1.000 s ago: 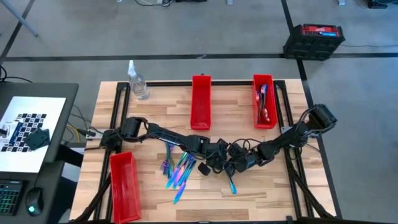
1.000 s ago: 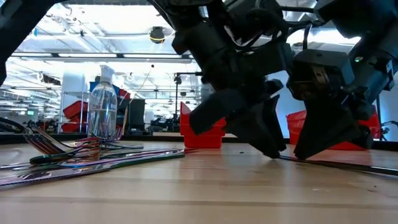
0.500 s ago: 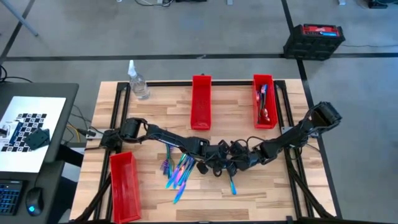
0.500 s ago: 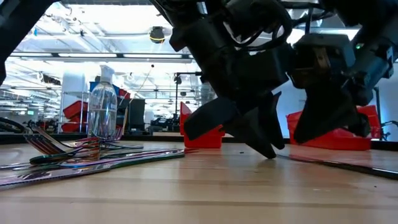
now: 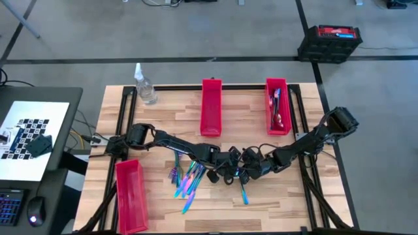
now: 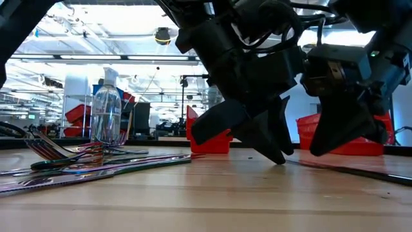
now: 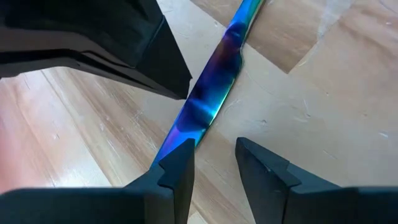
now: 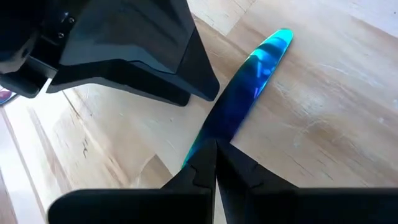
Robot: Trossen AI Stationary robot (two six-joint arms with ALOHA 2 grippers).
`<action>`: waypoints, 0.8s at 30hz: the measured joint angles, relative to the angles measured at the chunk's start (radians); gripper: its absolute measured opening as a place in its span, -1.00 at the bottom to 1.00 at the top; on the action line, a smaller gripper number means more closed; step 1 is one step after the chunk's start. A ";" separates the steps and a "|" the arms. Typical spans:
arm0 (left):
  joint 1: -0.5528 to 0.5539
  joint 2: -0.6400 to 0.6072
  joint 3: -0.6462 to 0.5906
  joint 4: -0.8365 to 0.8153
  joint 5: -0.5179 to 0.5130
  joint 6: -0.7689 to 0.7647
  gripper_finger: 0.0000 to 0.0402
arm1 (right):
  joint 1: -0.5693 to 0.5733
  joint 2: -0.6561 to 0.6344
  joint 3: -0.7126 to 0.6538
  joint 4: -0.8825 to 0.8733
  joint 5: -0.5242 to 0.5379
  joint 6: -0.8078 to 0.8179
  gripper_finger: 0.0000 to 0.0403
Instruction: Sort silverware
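you had both grippers crowded over one stray knife (image 5: pixel 243 192) that lay flat on the wooden table (image 5: pixel 163 111), just to the right of the main silverware pile (image 5: pixel 186 179). the left gripper (image 7: pixel 212 165) sat low with its fingers a little apart, the blade running up between the tips and not yet pinched. the right gripper (image 8: pixel 215 158) had its fingers pressed together, tips resting on or just above the same blade; i judged it was there to pin or nudge the thin knife, since a flat piece like that gives the other claw little to grab. in the low view the two grippers stood nearly touching, tips at the table surface.

the red bin (image 5: pixel 276 114) far right of the pile already held a few iridescent pieces. the middle red bin (image 5: pixel 211 108), beyond the pile, looked empty from above. the third red bin (image 5: pixel 130 196), left of the pile at the table's near edge, also showed nothing inside. most of the silverware still waited in the pile. a clear spray bottle (image 5: pixel 145 85) stood at the far left corner, well apart from it.
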 joint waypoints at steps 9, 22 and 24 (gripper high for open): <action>0.001 0.000 0.000 0.000 -0.002 -0.002 -0.46 | 0.000 0.015 0.000 0.008 0.005 0.000 -1.00; 0.001 0.000 0.000 0.001 -0.003 -0.002 -0.46 | 0.000 0.015 0.000 0.009 0.007 0.000 -1.00; 0.001 0.000 0.000 0.001 -0.003 -0.002 -0.46 | 0.000 0.015 0.000 0.006 0.007 0.000 -1.00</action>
